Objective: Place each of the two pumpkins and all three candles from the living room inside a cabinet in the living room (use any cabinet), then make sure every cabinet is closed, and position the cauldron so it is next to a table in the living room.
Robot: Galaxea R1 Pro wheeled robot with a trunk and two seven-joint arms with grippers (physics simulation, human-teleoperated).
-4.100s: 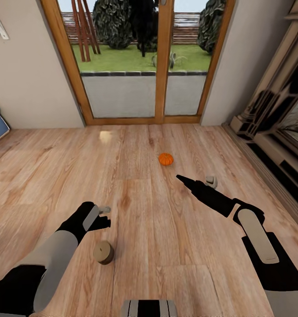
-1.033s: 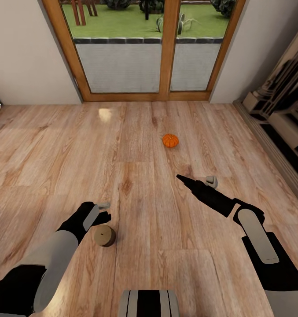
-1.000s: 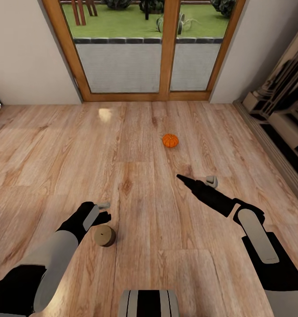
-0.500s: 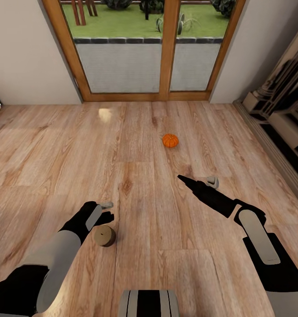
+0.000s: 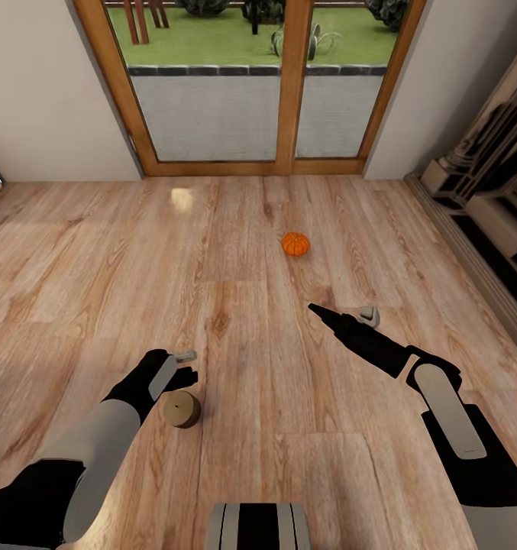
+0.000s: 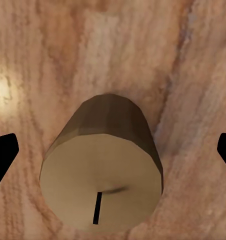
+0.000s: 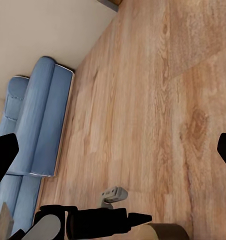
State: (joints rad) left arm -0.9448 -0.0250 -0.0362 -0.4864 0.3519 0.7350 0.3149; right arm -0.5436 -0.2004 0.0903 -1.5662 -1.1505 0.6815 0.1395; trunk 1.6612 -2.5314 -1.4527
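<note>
left gripper, jaws wide and empty, has stayed still by the candle; right unchanged.

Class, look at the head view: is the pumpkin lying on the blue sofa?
No, the pumpkin sits on the bare wood floor, ahead of the right gripper.

Count of what I'm seeing on the floor

I'm counting one pumpkin and one candle on the wood planks, with two grippers, left and right, one pair of glass doors, and one blue sofa.
</note>
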